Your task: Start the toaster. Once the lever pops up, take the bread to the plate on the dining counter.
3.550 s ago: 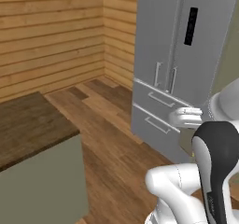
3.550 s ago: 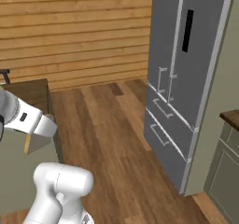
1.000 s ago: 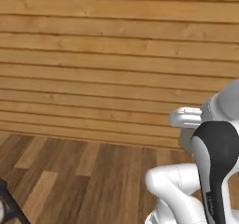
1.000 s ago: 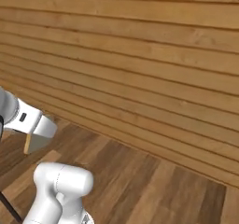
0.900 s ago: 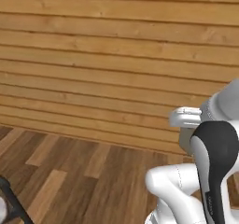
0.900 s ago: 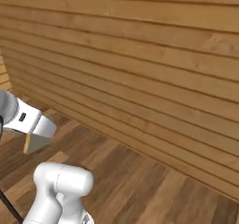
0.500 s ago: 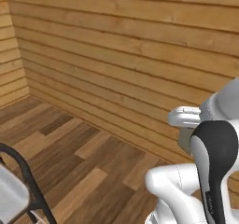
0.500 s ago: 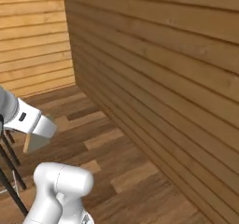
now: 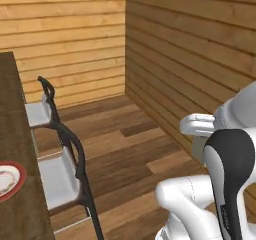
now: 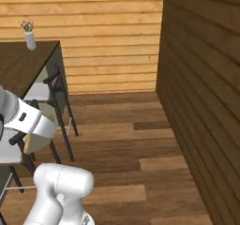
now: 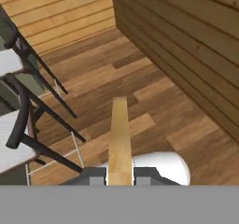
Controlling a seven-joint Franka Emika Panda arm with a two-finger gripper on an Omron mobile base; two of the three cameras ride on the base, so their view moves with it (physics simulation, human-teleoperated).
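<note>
Bread (image 11: 119,139): clamped edge-on in gripper (image 11: 119,175), long axis pointing ahead. Plate (image 9: 9,180): on counter (image 9: 17,134), far left of gripper.

Tan bread (image 11: 119,139) edge-on between hand's fingers — red-rimmed plate (image 9: 9,180) on dark dining counter (image 9: 15,134)

Two dark chairs (image 9: 60,154) with pale seats stood at the left of the frame; a small vase (image 10: 30,37) sat upper left; plank walls (image 9: 200,49) met in a corner.
</note>
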